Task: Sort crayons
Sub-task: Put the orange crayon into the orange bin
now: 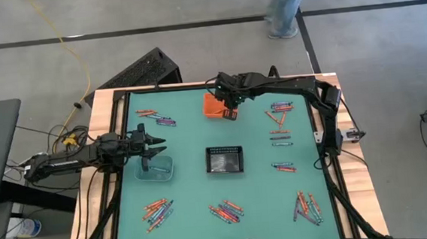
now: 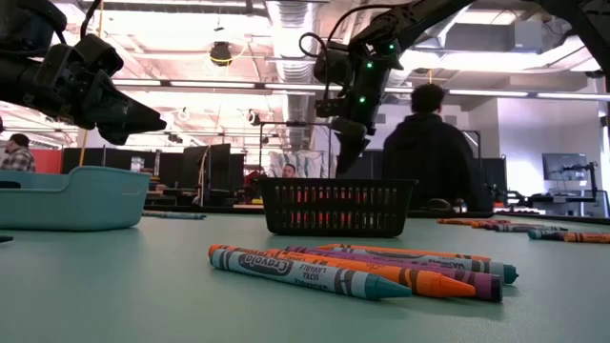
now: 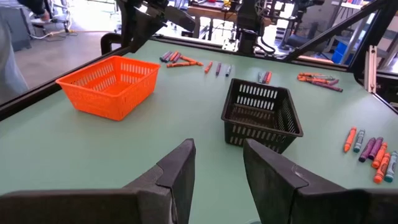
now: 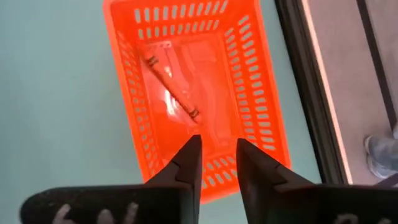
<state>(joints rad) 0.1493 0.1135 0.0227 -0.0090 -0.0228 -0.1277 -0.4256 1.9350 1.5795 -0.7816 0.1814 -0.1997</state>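
The right gripper (image 4: 214, 163) is held directly above the orange bin (image 1: 214, 104), at about 12 o'clock on the green table (image 1: 185, 140); its jaws are parted by a narrow gap and nothing is gripped. One orange crayon (image 4: 169, 88) is seen lying diagonally on the bin's floor, apart from the fingers. The left gripper (image 1: 157, 143) is hung over the clear bin (image 1: 156, 168) at 9 o'clock, jaws apart and empty. The black bin (image 1: 224, 159) is set at the table's centre, between the two arms. Loose crayons are scattered in clusters: one (image 1: 157, 117) at 11 o'clock, one (image 1: 279, 119) at 2 o'clock, one (image 1: 284, 166) at 3 o'clock, and three (image 1: 227, 210) along the 6 o'clock edge. Bare mat is left between the orange and black bins. A dark frame (image 1: 333, 179) is run along the table's sides. A person (image 1: 287, 5) is seen on the floor beyond the 12 o'clock edge.
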